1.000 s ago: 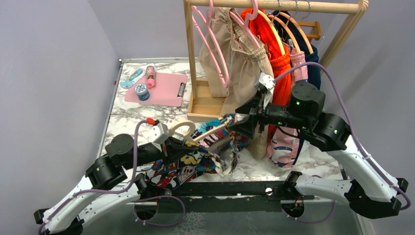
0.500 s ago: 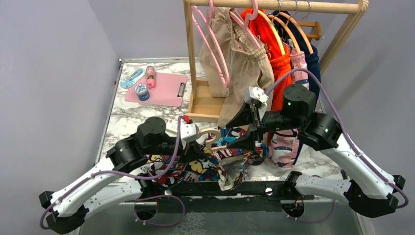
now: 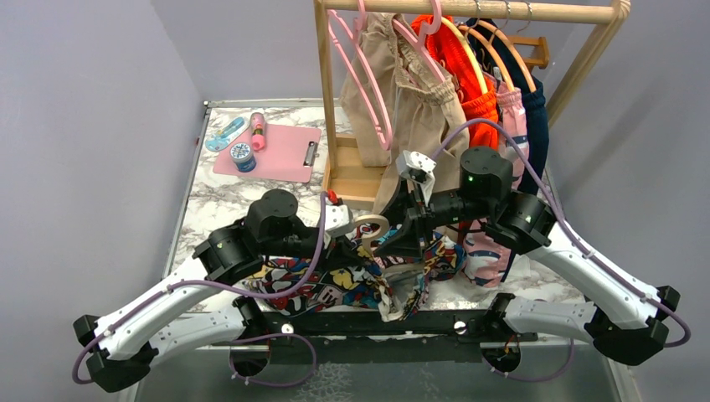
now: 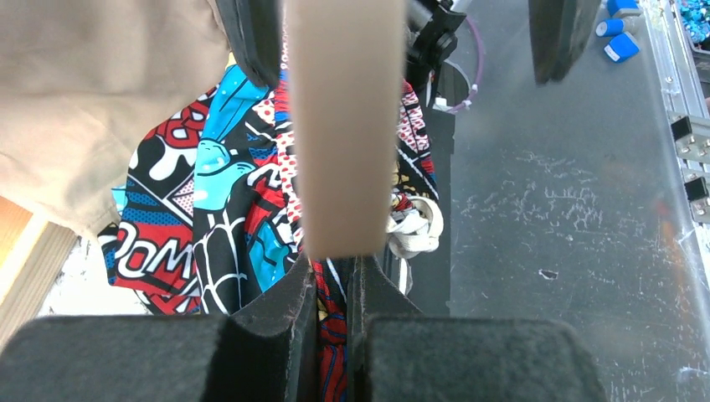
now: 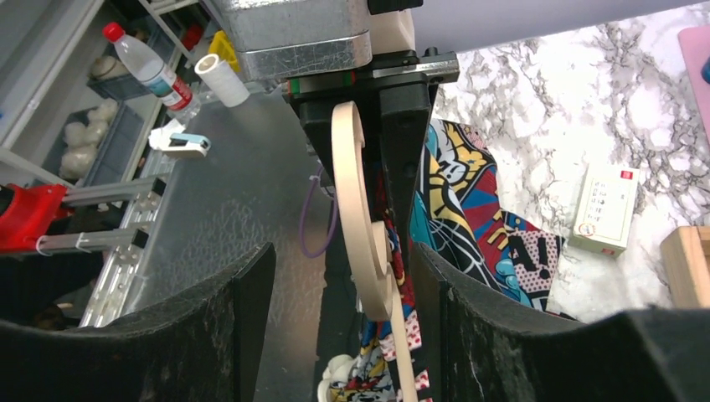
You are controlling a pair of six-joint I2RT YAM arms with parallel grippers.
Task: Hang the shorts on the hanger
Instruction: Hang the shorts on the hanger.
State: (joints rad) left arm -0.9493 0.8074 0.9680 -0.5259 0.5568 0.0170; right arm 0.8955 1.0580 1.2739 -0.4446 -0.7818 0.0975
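The comic-print shorts [image 3: 335, 285] lie bunched at the table's near edge and drape over the cream hanger [image 3: 369, 224], whose hook curls upward between the two arms. My left gripper [image 3: 347, 244] is shut on the hanger's neck, with a fold of shorts [image 4: 333, 335] pinched between its pads below the cream bar [image 4: 343, 126]. My right gripper [image 3: 400, 243] faces it from the right and is open. In the right wrist view its fingers [image 5: 251, 285] stand wide on both sides of the hanger [image 5: 364, 226] and the shorts [image 5: 469, 201], apart from both.
A wooden clothes rack [image 3: 322, 84] stands behind, holding beige shorts [image 3: 419, 117] on a pink hanger and an orange garment [image 3: 477, 109]. A pink clipboard [image 3: 280, 151] and a thread spool [image 3: 242, 157] lie at far left. A small white box [image 5: 607, 209] sits on the marble.
My left arm has carried the hanger and shorts rightward and slightly down. My right gripper has come left and down and now straddles the hanger, its jaws a little narrower.
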